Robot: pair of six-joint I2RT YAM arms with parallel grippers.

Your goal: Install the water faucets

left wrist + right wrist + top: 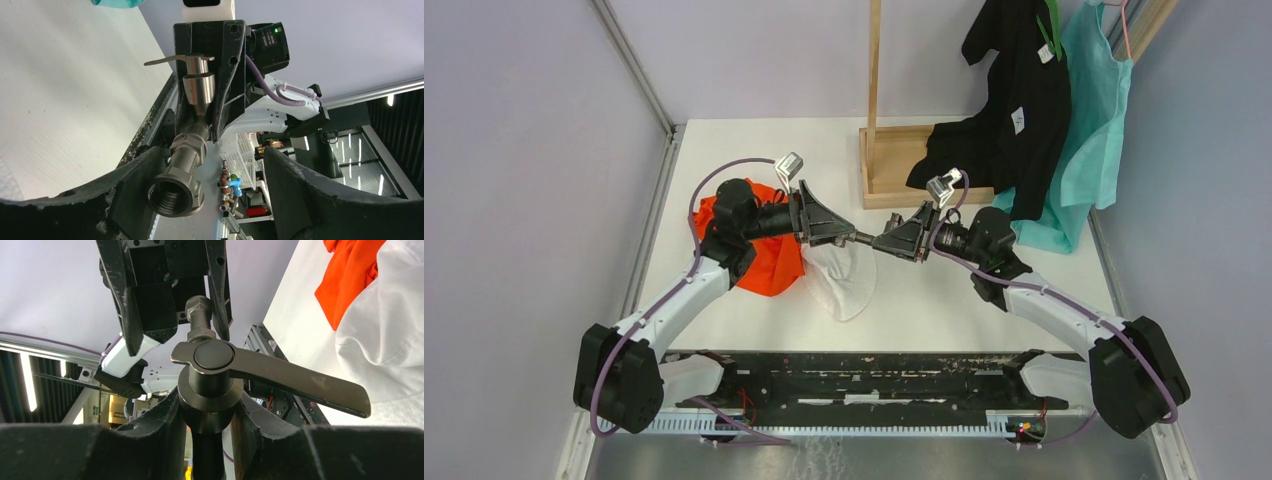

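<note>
My right tool (210,412) is pinching the faucet (207,390) by its valve body, lever handle clear of the fingers. My left tool (207,180) is spread, fingers either side of the threaded end, gaps showing. Both are in mid-air over the bench (944,290), with a white cloth (844,285) and an orange cloth (769,265) lying beneath.

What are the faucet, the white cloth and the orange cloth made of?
Faucet: metal, likely brushed steel or plated brass. It has a dull grey sheen, cut threads inside its open end and a hex nut.
White cloth: matte fabric with soft folds, possibly cotton.
Orange cloth: matte, crumpled fabric; the fibre can't be told.
</note>
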